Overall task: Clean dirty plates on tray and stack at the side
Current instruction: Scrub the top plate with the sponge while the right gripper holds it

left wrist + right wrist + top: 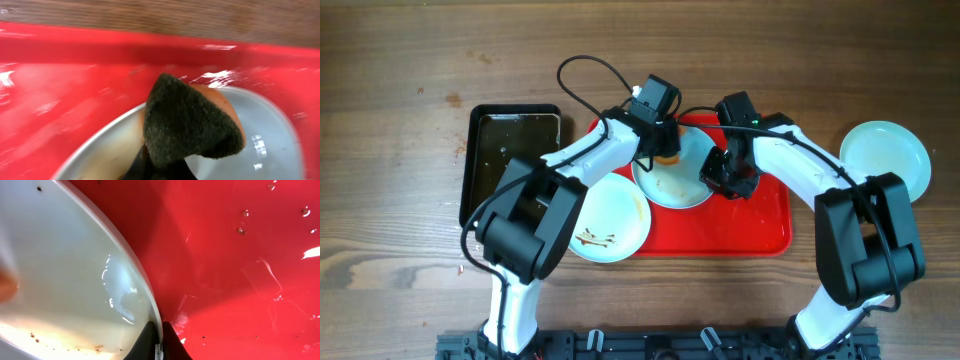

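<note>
The red tray (760, 225) holds a pale plate (682, 182) with brown smears near its front left. My left gripper (667, 152) is shut on an orange sponge with a dark scouring face (190, 125), pressed on that plate (270, 150). My right gripper (718, 178) is shut on the plate's right rim (156, 330), one finger on each side. A second plate (612, 222) with brown sauce smears overlaps the tray's left front edge. A third plate (885, 158) lies on the table at the right, with no smears showing.
A black rectangular pan (510, 150) holding dark liquid stands left of the tray. The tray floor (240, 270) is wet with droplets. Wooden table (400, 80) lies all around.
</note>
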`<act>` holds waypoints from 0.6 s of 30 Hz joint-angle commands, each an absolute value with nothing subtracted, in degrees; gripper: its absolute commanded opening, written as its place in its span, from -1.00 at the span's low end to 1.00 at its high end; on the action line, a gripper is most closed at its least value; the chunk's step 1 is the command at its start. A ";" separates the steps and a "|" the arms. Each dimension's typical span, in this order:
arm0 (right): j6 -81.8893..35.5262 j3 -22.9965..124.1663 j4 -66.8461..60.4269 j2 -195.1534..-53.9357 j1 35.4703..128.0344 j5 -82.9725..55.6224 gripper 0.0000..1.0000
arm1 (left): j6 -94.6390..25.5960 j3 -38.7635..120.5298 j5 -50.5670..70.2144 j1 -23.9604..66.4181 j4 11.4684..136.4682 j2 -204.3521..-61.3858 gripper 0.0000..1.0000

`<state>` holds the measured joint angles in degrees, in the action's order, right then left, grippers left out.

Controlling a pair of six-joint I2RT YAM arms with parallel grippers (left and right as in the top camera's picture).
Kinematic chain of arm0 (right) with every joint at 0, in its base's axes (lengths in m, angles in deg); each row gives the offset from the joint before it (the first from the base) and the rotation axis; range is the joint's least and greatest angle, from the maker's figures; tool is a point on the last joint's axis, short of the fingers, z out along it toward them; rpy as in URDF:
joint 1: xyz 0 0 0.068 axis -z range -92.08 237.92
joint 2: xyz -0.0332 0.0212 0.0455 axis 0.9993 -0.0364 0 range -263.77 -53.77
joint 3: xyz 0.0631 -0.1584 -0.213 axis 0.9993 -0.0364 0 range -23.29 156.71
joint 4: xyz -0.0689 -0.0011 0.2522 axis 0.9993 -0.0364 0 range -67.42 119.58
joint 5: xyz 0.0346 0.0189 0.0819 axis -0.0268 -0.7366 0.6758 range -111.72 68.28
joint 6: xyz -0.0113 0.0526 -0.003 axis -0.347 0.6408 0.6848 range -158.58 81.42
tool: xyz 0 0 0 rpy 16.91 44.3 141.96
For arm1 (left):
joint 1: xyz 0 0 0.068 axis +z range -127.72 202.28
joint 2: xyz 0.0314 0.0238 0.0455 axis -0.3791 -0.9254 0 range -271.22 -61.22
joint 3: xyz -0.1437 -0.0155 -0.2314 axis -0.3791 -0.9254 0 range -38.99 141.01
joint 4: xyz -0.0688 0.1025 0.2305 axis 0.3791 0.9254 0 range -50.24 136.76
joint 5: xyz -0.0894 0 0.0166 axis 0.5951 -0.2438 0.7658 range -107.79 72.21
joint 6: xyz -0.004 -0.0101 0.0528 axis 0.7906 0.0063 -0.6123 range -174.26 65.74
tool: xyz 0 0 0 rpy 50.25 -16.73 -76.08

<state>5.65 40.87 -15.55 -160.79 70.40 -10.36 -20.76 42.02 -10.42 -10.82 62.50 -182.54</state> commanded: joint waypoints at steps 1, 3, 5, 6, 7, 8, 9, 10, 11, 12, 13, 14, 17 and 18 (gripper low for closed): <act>4.42 38.07 -17.10 -164.88 69.52 -11.11 -0.91 | -14.86 40.01 1.47 -11.00 59.31 -186.76 -0.92; 4.45 38.07 -17.12 -164.88 69.52 -11.11 -0.91 | -14.69 40.01 5.06 -11.94 59.97 -186.80 -0.92; 4.45 38.07 -17.12 -164.88 69.52 -11.08 -0.91 | -14.71 40.01 5.91 -12.88 62.26 -186.80 -0.92; 4.45 38.07 -17.12 -164.88 69.52 -11.08 -0.91 | -14.77 40.01 6.35 -13.62 64.43 -186.80 -0.92; 4.45 38.07 -17.12 -164.88 69.52 -11.08 -0.91 | -14.80 39.99 6.72 -14.17 66.39 -186.80 -0.92; 4.45 38.07 -17.10 -164.88 69.52 -11.08 -0.91 | -15.08 39.99 6.92 -14.76 68.58 -186.80 -0.92; 4.47 38.07 -17.10 -164.88 69.52 -11.08 -0.91 | -16.06 39.99 6.94 -15.28 71.12 -186.80 -0.92; 4.47 38.07 -17.10 -164.88 69.52 -11.08 -0.91 | -17.57 39.99 7.27 -15.79 73.83 -186.80 -0.92; 4.47 38.07 -17.10 -164.88 69.52 -11.08 -0.91 | -19.25 39.99 7.14 -16.14 76.93 -186.80 -0.92; 4.47 38.07 -17.10 -164.88 69.52 -11.08 -0.91 | -20.87 39.99 6.46 -16.14 79.79 -186.80 -0.92; 4.47 38.07 -17.12 -164.88 69.52 -11.08 -0.91 | -21.53 39.99 4.23 -16.11 82.66 -186.80 -0.92; 4.47 38.07 -17.14 -164.88 69.52 -11.08 -0.91 | -22.36 39.99 0.73 -15.74 85.37 -186.80 -0.92; 4.45 38.07 -17.21 -164.88 69.52 -11.11 -0.91 | -22.31 39.99 -13.21 -13.75 89.80 -186.80 -0.92; 4.45 38.07 -17.17 -164.88 69.52 -11.08 -0.91 | -22.29 39.99 -16.27 -13.03 89.98 -186.80 -0.92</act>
<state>5.21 40.85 -16.29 -160.93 70.09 -9.07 -20.83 43.55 4.34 -15.02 87.38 -182.36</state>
